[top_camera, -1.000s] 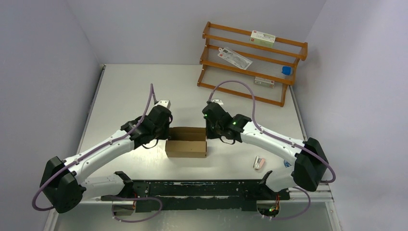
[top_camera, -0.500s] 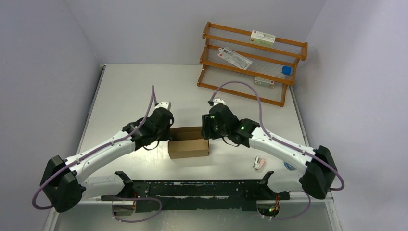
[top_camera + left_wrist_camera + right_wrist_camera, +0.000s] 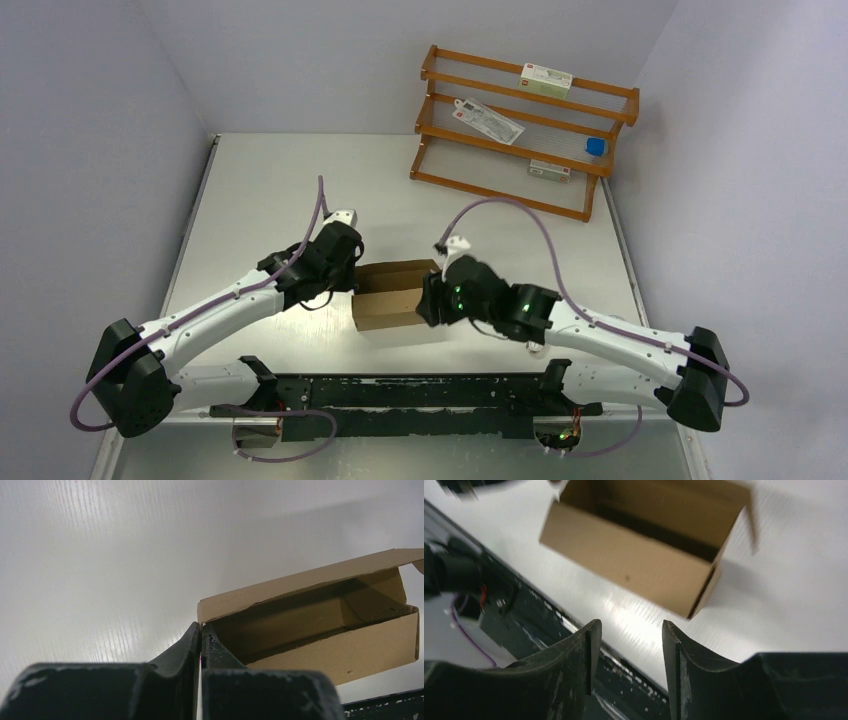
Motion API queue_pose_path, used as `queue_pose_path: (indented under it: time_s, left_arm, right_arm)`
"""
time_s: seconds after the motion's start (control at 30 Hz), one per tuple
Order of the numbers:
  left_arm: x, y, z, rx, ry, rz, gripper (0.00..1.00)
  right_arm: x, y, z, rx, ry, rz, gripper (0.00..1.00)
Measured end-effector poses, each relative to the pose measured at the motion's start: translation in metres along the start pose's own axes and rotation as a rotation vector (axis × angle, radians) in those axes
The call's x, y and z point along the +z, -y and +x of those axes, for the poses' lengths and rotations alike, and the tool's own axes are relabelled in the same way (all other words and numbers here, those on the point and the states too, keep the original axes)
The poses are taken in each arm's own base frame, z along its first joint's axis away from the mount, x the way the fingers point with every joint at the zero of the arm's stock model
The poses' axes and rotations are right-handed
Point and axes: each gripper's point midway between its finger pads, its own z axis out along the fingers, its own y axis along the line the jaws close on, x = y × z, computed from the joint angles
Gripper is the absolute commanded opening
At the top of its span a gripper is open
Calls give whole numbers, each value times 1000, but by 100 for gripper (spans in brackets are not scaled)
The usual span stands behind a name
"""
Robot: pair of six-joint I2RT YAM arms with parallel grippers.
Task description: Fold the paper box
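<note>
Now my right gripper [image 3: 630, 625] has spread and released the paper box [image 3: 624, 565], which is not yet closed. My left gripper [image 3: 201, 628] is pressed together, perhaps touching its corner.

Left arm [image 3: 215, 310] and right arm [image 3: 610, 335], each of white tubular links between black joint housings with a bulky black shoulder block, a purple cable [image 3: 320, 200] looping to the wrist, green status lights [image 3: 518, 292] on the right arm, matt black scuffed gripper fingers [image 3: 175, 655], and a shared black base rail [image 3: 400, 390] at the near edge.
</note>
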Motion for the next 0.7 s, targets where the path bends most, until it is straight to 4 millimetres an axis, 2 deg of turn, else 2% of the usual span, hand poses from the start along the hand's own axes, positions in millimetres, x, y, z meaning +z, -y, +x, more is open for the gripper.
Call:
queue_pose_path:
  time_s: [0.13, 0.2, 0.27, 0.37, 0.7]
  left_arm:
    - [1, 0, 2, 2, -7, -1, 5]
    - [1, 0, 2, 2, -9, -1, 5]
    - [1, 1, 2, 2, -9, 1, 5]
    - [1, 2, 3, 2, -14, 7, 5]
    - [-3, 10, 7, 17, -47, 58, 5]
  right_arm:
    - [11, -9, 61, -21, -116, -8, 48]
    - [15, -12, 79, -28, -143, -3, 46]
    - [21, -17, 88, -33, -149, 6, 45]
    - [33, -22, 89, -27, -120, 20, 45]
    - [72, -26, 65, 12, 57, 69, 45]
